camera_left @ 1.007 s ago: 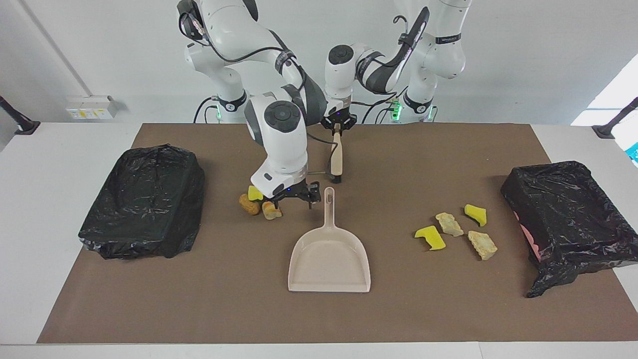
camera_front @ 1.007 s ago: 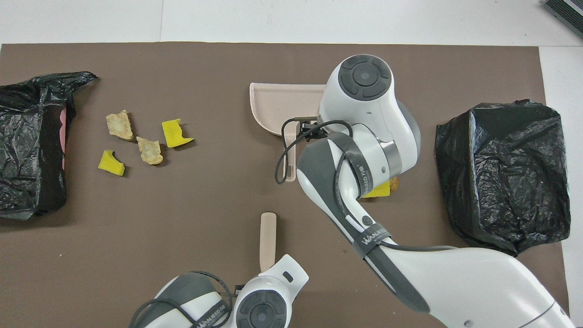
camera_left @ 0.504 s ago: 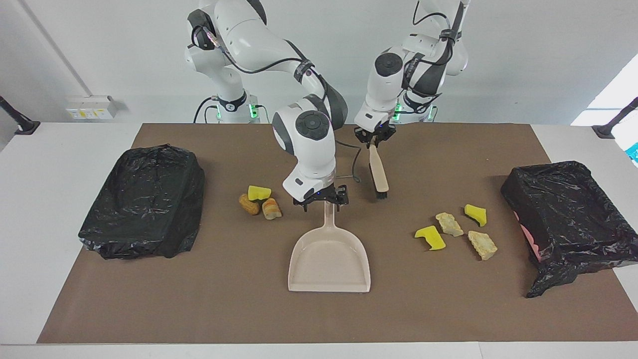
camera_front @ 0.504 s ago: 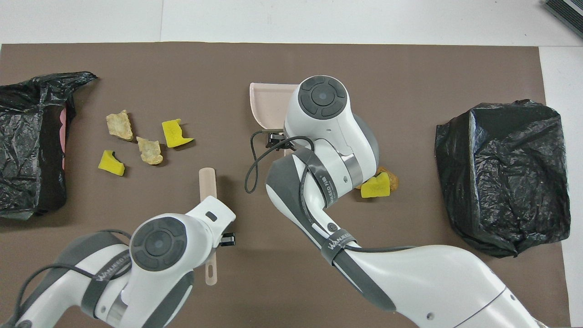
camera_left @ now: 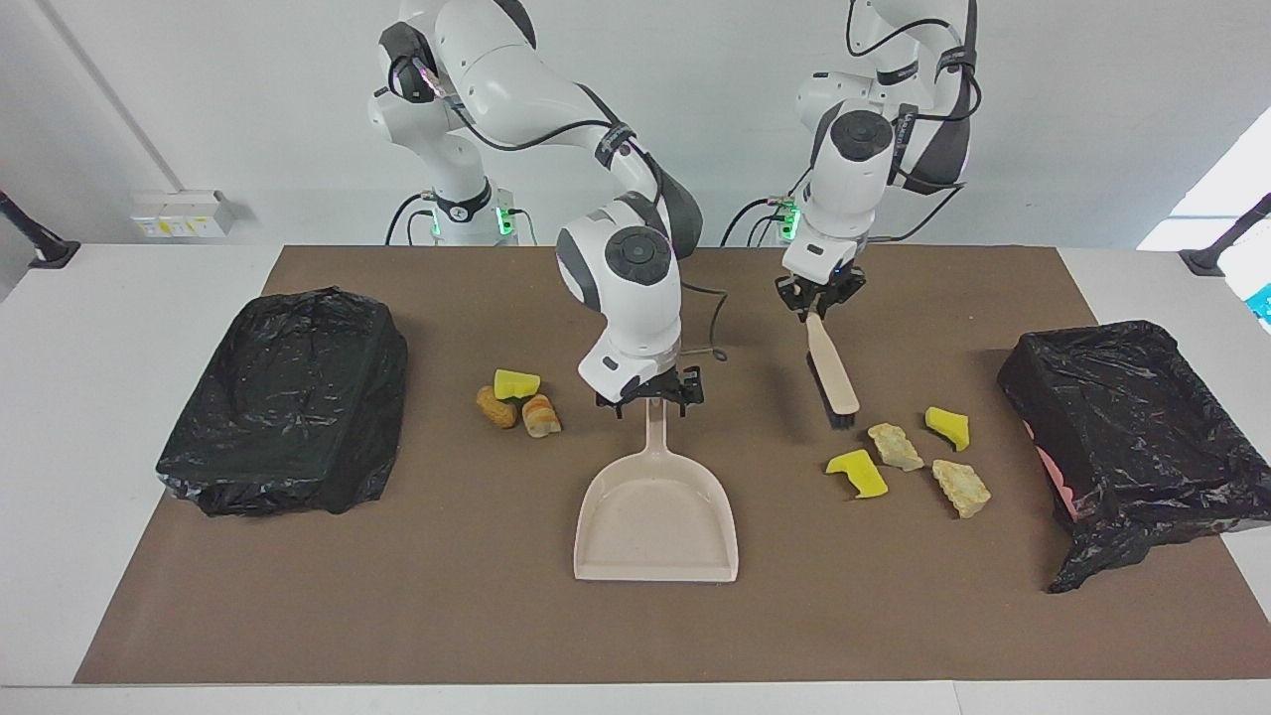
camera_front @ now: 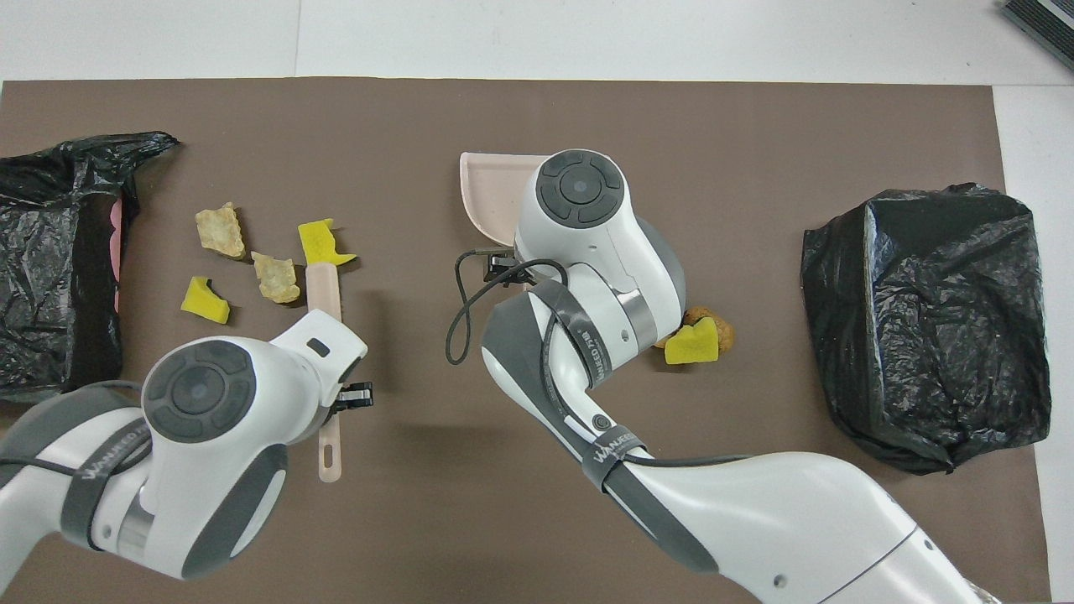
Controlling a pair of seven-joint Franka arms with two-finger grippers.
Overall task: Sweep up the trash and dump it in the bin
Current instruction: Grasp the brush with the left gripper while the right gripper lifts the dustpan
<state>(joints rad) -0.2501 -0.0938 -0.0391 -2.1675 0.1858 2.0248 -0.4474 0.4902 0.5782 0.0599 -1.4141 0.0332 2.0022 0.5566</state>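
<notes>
Over the table's middle, the right gripper [camera_left: 650,390] has settled with fingers apart above the dustpan [camera_left: 655,516] handle, while the left gripper [camera_left: 819,298], fingers clamped on the brush [camera_left: 832,375], has carried it beside the trash [camera_left: 899,447], ready to sweep.

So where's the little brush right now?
The hand brush hangs from the left hand, bristles down beside the yellow and beige trash pieces toward the left arm's end of the table.

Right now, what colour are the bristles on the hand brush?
Black, on a beige hand brush; the bristles show best in the facing view.
</notes>
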